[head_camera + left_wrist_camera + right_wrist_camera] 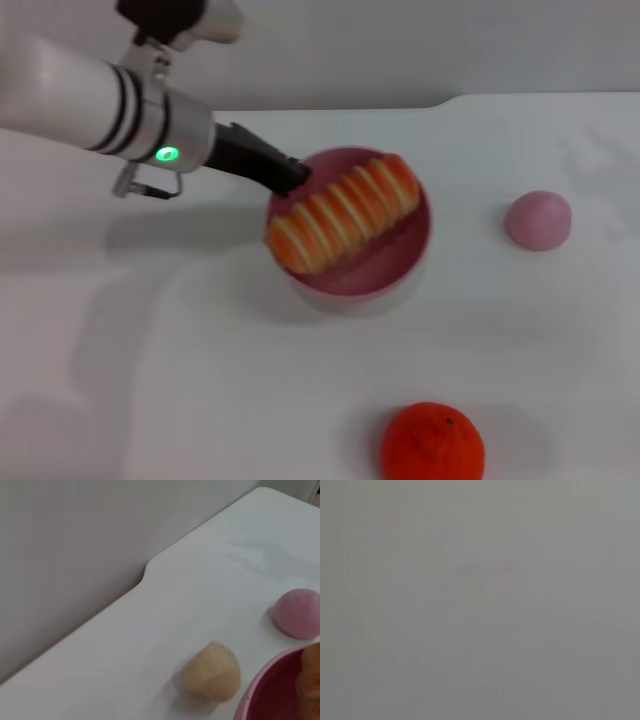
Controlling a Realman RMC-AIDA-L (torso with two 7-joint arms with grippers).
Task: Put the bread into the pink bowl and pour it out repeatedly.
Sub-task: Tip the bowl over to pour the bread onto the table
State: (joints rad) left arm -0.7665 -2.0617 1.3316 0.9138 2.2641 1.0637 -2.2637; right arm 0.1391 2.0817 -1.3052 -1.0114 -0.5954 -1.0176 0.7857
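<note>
The pink bowl [398, 262] is held up above mid-table in the head view, and its rim [264, 681] edges into the left wrist view. The striped orange-and-cream bread [342, 213] lies slantwise across the bowl, one end poking over the near-left rim; a sliver of the bread [311, 679] shows in the left wrist view. My left gripper [288, 177] reaches in from the upper left, and its black fingers pinch the bowl's far-left rim. My right gripper is out of view; its wrist view shows only flat grey.
A small pink ball [539, 220] [298, 613] lies right of the bowl. A beige ball [212, 673] sits just beyond the bowl's rim. An orange fruit [433, 444] rests at the table's near edge. The table's far edge [440, 100] meets a wall.
</note>
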